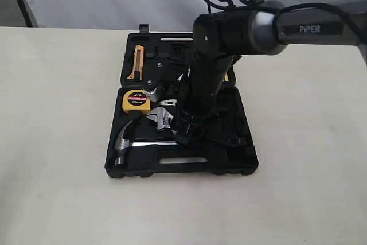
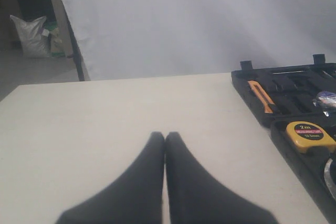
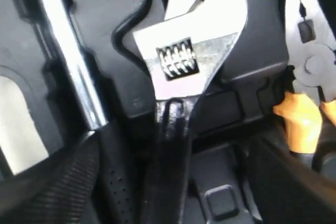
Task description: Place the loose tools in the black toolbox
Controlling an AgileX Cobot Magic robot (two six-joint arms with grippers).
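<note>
Your silver-jawed, black-handled wrench [image 3: 194,40] lay in the toolbox [image 1: 241,159] under the released right gripper [image 3: 176,150]; the left gripper [image 2: 164,138] was clenched.

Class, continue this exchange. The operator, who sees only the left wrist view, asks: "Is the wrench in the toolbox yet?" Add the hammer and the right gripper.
Observer: Yes, the silver-jawed adjustable wrench lies inside the black moulded plastic toolbox.
Operator: The hammer?
Observer: The steel-headed claw hammer lies in the same half, beside the slot handle.
Operator: The right gripper?
Observer: The right gripper is open, its fingers either side of the wrench's handle.
</note>
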